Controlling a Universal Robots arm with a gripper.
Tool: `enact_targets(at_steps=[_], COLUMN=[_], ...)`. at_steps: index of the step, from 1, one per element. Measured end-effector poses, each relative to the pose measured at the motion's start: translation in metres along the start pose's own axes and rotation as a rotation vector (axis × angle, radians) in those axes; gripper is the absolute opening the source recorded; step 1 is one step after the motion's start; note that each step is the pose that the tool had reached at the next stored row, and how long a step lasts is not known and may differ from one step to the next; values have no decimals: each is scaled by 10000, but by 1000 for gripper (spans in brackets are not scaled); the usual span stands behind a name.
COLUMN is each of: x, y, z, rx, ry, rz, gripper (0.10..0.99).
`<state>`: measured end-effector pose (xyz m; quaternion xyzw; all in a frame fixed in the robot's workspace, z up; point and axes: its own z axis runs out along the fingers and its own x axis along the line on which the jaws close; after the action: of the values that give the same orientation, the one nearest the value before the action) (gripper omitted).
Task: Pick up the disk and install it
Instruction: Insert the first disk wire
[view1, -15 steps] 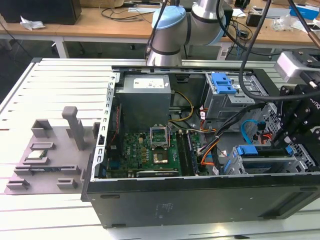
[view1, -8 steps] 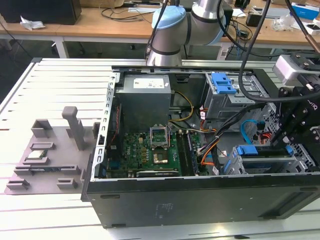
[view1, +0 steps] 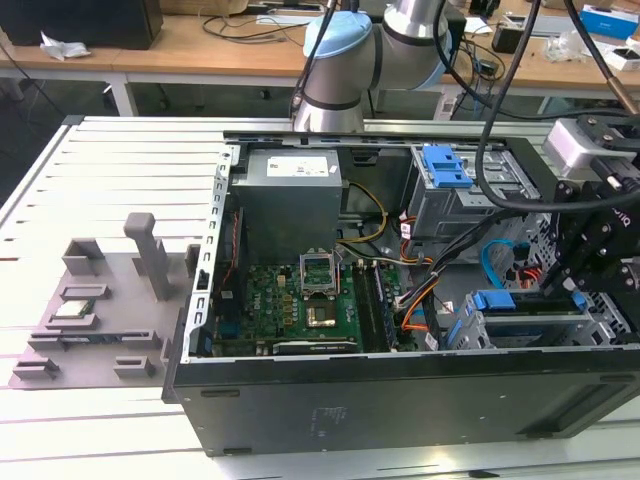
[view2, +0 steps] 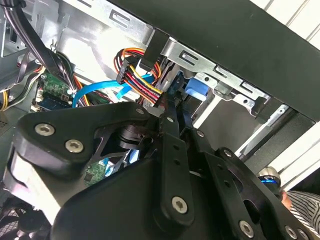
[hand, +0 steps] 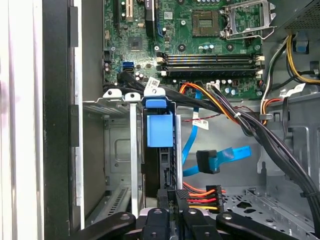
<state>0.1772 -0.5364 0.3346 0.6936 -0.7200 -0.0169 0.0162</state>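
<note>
So the gripper is down inside the computer case, pinched on the disk, which stands on edge partway into the drive bay by the case's front. To finish cleanly I'd keep the blue rails square to the bay walls and push straight, watching the loose blue cable beside it.

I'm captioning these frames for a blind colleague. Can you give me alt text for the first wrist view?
The gripper reaches into an open computer case, its black fingers at the edge of a disk standing on edge in a grey metal drive cage, under a blue plastic latch. Beyond lies a green motherboard, with a loose blue data cable and black cable bundles beside the cage.
</note>
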Motion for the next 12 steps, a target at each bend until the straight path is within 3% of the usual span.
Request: enact_targets(at_steps=[3,4,7,10,12], x=[1,1,2,-6,-21], y=[0,0,1,6,13], z=[9,5,-18,-114,-255], rx=[-1,-1,0,0,0], ry=[-16,-8,-2,-2,-3], rz=[-1,-1,0,0,0], gripper=[180,247,247,247,247])
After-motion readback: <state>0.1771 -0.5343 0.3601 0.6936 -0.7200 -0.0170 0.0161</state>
